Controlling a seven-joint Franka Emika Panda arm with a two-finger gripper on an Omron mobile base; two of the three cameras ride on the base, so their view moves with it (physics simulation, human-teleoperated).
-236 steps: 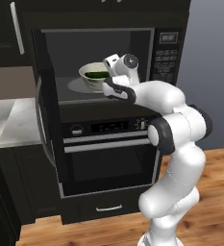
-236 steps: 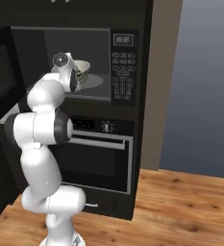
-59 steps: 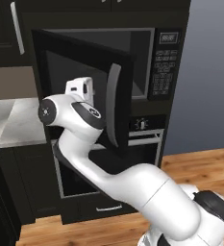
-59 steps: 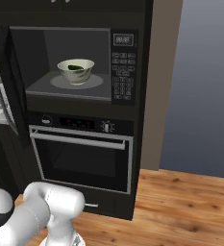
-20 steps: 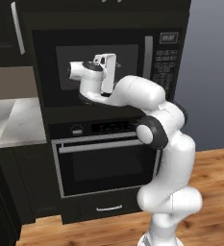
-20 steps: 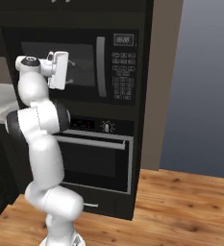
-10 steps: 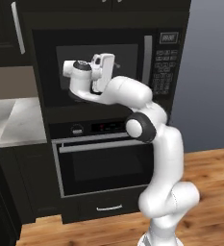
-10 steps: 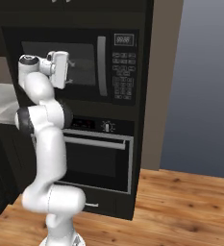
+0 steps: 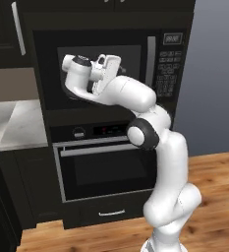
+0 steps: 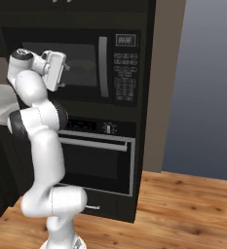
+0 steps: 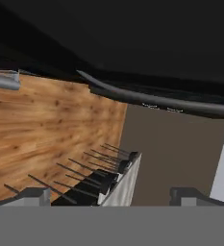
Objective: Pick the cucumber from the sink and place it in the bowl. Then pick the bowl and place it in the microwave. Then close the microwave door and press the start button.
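1. Left base view: a black microwave [image 9: 111, 69] fills the upper centre of the frame. Its door [image 9: 99, 69] is closed, with a dark window and a vertical silver handle [image 9: 151, 61] toward the right. A keypad [image 9: 167, 64] and small display sit at the far right of the microwave. The white arm rises from the lower right, bends at a dark joint at mid-frame, and reaches up and left. The gripper [image 9: 115, 60] sits in front of the door window, in the upper centre. Its fingers are too small here to tell whether they are apart or together. Below the microwave is a black oven [image 9: 103, 162] with a horizontal silver handle. A pale counter [image 9: 10, 123] shows at the left edge, and a wood floor [image 9: 214, 172] at the lower right.

2. Right base view: the microwave [image 10: 81, 65] is in the upper left, door [image 10: 61, 63] closed, handle [image 10: 103, 61] vertical at upper centre, keypad [image 10: 124, 73] beside it. The arm rises at the lower left. The gripper [image 10: 66, 68] is close before the door glass at the upper left. The oven [image 10: 98, 160] is below. A grey wall [image 10: 207, 87] takes up the right side.

3. Hand view: the frame is rolled. Dark surface covers the top, with a curved dark bar crossing the middle. The wood floor [image 11: 46, 129] lies at the left. The two fingertips [image 11: 34, 194] rise at the bottom, well apart, with nothing between them. The bowl and cucumber cannot be seen behind the closed door.
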